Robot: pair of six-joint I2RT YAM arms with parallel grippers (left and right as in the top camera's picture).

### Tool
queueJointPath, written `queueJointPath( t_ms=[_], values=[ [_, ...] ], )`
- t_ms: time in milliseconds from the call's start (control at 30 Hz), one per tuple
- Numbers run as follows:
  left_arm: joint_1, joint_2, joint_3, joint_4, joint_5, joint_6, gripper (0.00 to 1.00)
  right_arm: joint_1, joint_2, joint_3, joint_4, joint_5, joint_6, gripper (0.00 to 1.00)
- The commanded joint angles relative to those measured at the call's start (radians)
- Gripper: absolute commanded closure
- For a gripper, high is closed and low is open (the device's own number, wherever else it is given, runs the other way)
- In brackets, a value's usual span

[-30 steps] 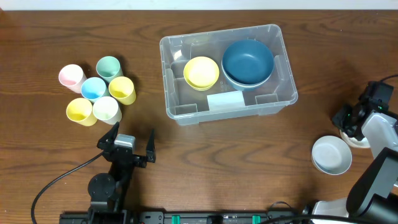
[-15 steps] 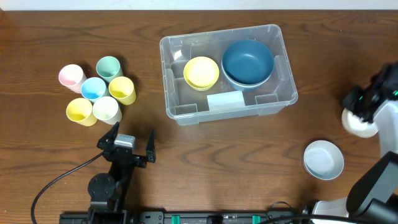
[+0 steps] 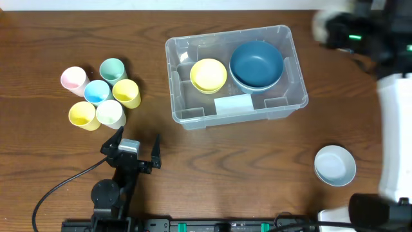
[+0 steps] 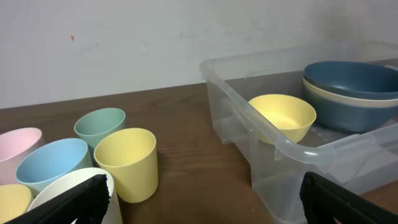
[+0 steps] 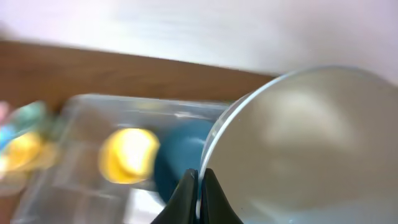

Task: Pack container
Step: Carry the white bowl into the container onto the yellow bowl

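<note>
The container (image 3: 187, 109), a clear bin with a white label (image 3: 233, 104), stands mid-table and holds a dark blue bowl (image 3: 256, 64) and a yellow bowl (image 3: 208, 75). My right gripper (image 3: 351, 31) is raised and blurred at the back right, beyond the bin's far right corner. It is shut (image 5: 199, 182) on the rim of a white bowl (image 5: 298, 143). In the right wrist view the container (image 5: 81, 143) lies below and to the left. My left gripper (image 3: 135, 143) rests open near the front left with nothing between its fingers (image 4: 74, 199).
A second white bowl (image 3: 335, 165) sits on the table at the front right. Several coloured cups cluster at the left, among them pink (image 3: 73, 78), green (image 3: 112, 68), blue (image 3: 96, 91) and yellow (image 3: 127, 93). The container wall (image 4: 280, 149) is just right of my left gripper.
My right gripper closed on one white bowl at the right edge and lifted it up and toward the back. The other white bowl slid slightly left. The left arm stayed still.
</note>
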Motion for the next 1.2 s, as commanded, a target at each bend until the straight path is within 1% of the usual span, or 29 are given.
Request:
queueJointPath(
  t_ms=[0,67,133,233,300,533,800,867,900,933,967,1167],
  values=[
    [-0.002,-0.006,-0.018,-0.033,0.014,0.018,0.02,0.217,0.016,0.009,0.033,0.091,-0.049,0.99],
    [-0.002,-0.006,-0.018,-0.033,0.014,0.018,0.02,0.345,0.055,0.006,0.076,0.178,-0.049,0.99],
    [-0.002,-0.006,-0.018,-0.033,0.014,0.018,0.02,0.439,0.108,0.006,0.111,0.232,-0.049,0.99],
    [-0.002,-0.006,-0.018,-0.033,0.014,0.018,0.02,0.539,0.211,0.006,0.16,0.298,-0.049,0.99],
    [-0.002,-0.006,-0.018,-0.033,0.014,0.018,0.02,0.572,0.278,0.006,0.188,0.313,-0.049,0.99],
    [-0.002,-0.006,-0.018,-0.033,0.014,0.018,0.02,0.594,0.472,0.006,0.257,0.319,-0.045,0.99],
    [-0.002,-0.006,-0.018,-0.033,0.014,0.018,0.02,0.59,0.555,0.006,0.265,0.319,-0.037,0.99],
    [-0.002,-0.006,-0.018,-0.033,0.014,0.018,0.02,0.591,0.561,0.006,0.267,0.319,-0.038,0.63],
    [-0.002,-0.006,-0.018,-0.033,0.014,0.018,0.02,0.591,0.562,0.006,0.265,0.319,-0.038,0.48],
    [-0.002,-0.006,-0.018,-0.033,0.014,0.018,0.02,0.591,0.562,0.006,0.264,0.32,-0.038,0.41],
    [-0.002,-0.006,-0.018,-0.033,0.014,0.018,0.02,0.589,0.562,0.006,0.262,0.323,-0.038,0.38],
    [-0.002,-0.006,-0.018,-0.033,0.014,0.018,0.02,0.579,0.504,0.023,0.196,0.338,-0.036,0.4]
  ],
)
